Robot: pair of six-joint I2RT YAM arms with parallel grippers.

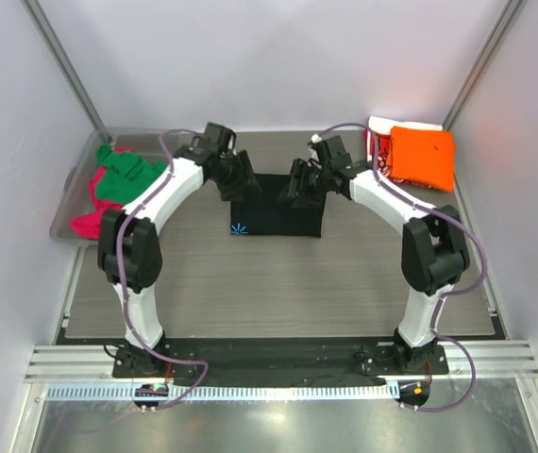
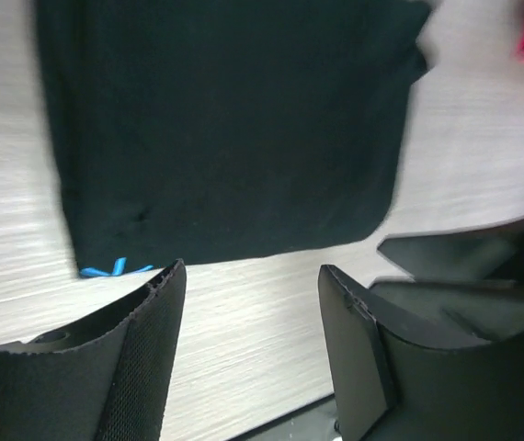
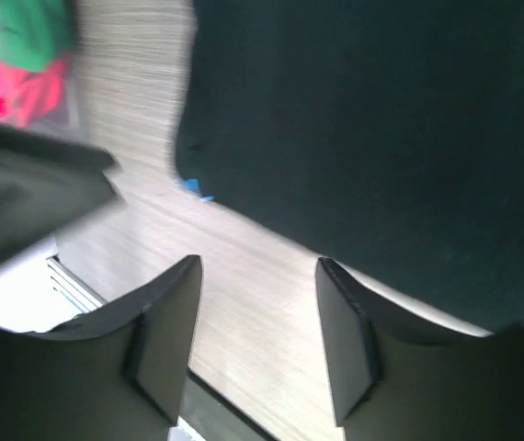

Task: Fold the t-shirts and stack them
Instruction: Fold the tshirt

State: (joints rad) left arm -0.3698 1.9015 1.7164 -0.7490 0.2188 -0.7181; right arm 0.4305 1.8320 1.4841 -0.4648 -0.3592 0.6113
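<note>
Black tee [image 1: 278,212] folded but unstacked; left gripper [image 2: 248,271] and right gripper [image 3: 257,262] open, empty; green tee [image 1: 123,179] and magenta tee [image 1: 85,225] await folding

No readable text; only a light-blue starburst print [image 1: 240,228] on the black t-shirt [image 1: 283,212].

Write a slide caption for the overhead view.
Left gripper and right gripper, both open, above a folded black tee; orange tee far right, green tee in the bin at left.

Black t-shirt [image 1: 278,212] matt soft cloth; table [image 1: 278,283] grey woodgrain, smooth.
</note>
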